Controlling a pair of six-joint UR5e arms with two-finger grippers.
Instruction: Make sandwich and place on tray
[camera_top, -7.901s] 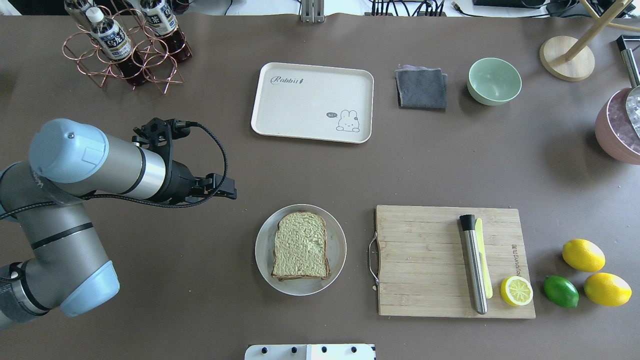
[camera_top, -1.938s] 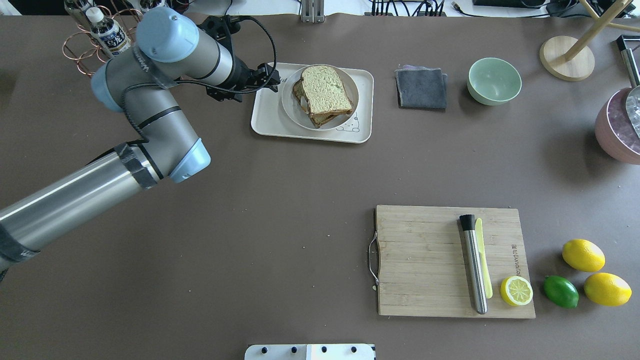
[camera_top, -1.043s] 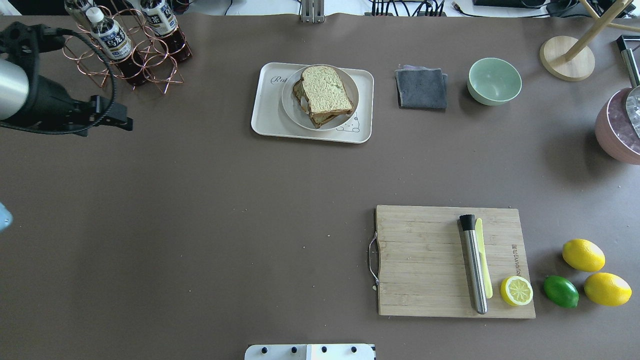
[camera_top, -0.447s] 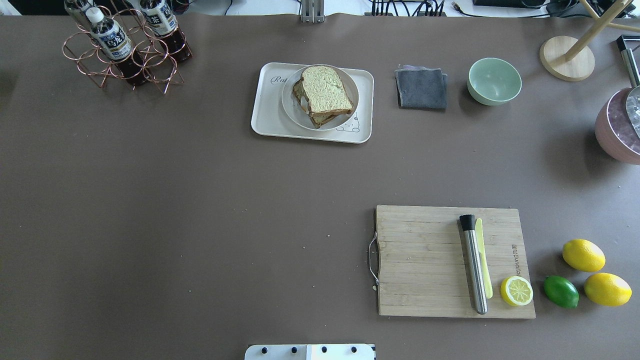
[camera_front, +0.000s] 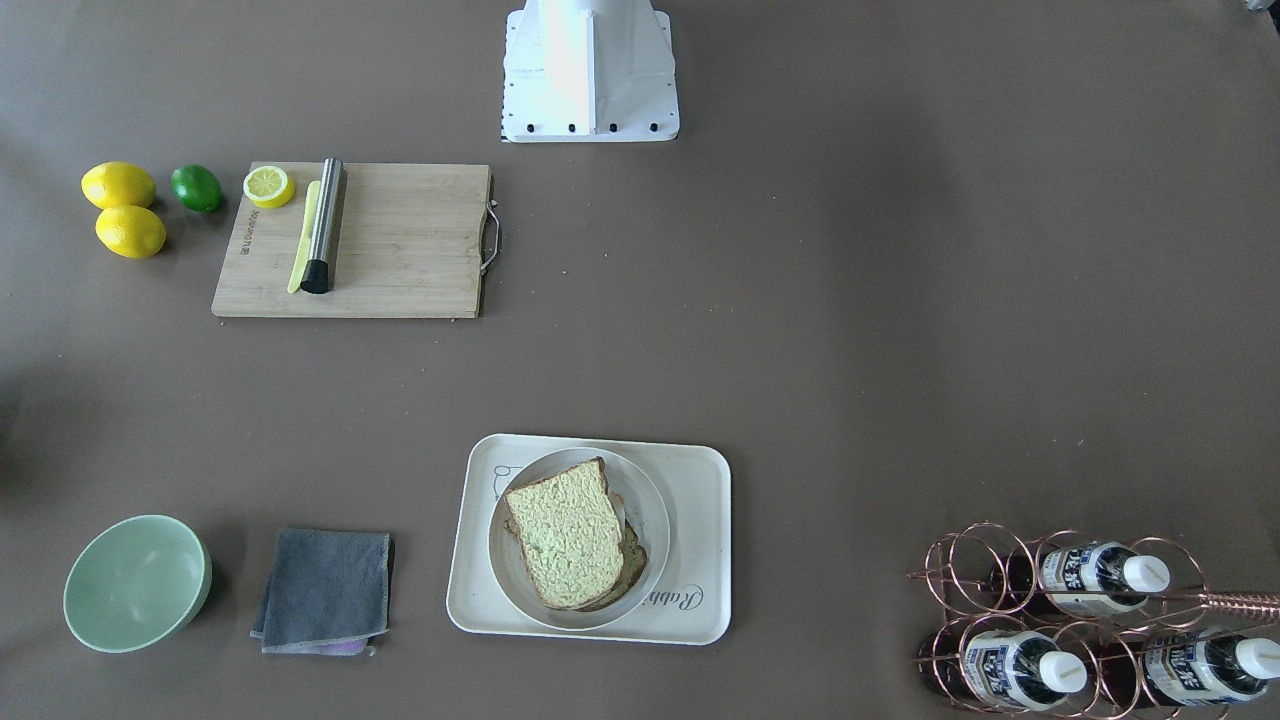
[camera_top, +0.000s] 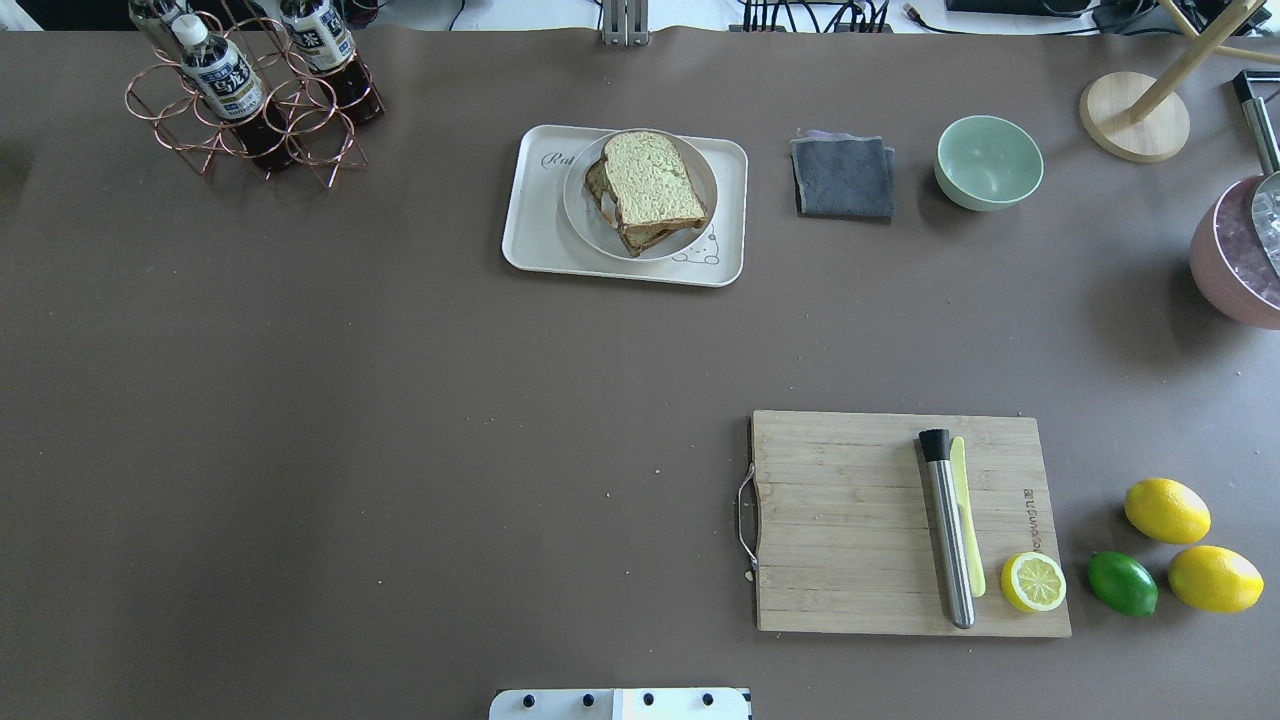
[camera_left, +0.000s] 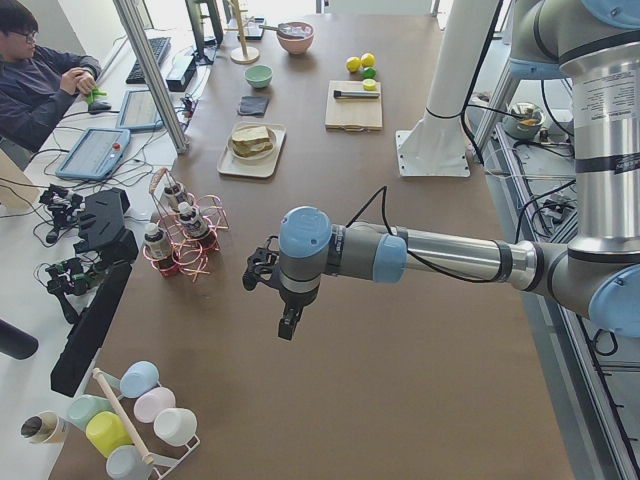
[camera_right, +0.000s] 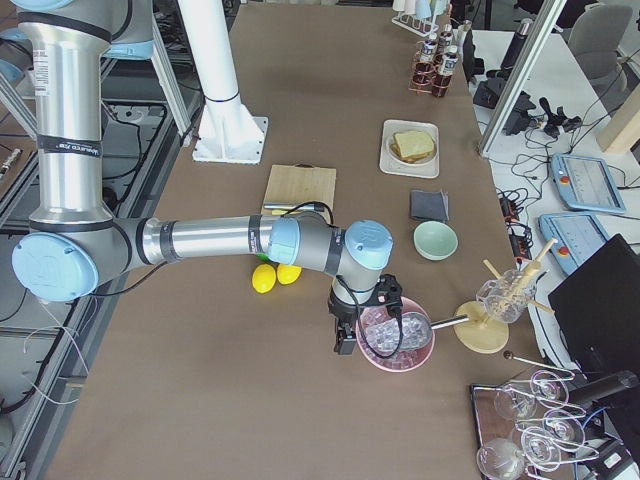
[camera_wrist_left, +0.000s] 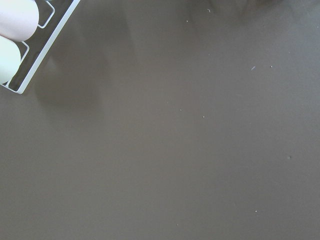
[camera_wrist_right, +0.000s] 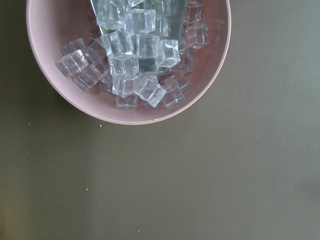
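The sandwich (camera_top: 650, 185), two toast slices stacked a little askew, lies on a round white plate (camera_top: 578, 205) that stands on the cream tray (camera_top: 535, 235) at the table's far middle. It also shows in the front-facing view (camera_front: 565, 535) on the tray (camera_front: 700, 540). The egg is mostly hidden between the slices. My left gripper (camera_left: 288, 325) hangs over bare table far to the left, shown only in the exterior left view; I cannot tell if it is open. My right gripper (camera_right: 343, 345) hangs beside the pink ice bowl, shown only in the exterior right view; I cannot tell its state.
A wooden cutting board (camera_top: 850, 520) holds a metal tool (camera_top: 948, 530) and a lemon half (camera_top: 1033, 582). Lemons and a lime (camera_top: 1122, 583) lie to its right. A grey cloth (camera_top: 843, 177), green bowl (camera_top: 988, 162), bottle rack (camera_top: 250, 100) and pink ice bowl (camera_wrist_right: 125, 112) stand around the edges.
The plate with the sandwich went from the near middle onto the tray, carried by my left arm. The arm then drew back leftward out of the overhead view.
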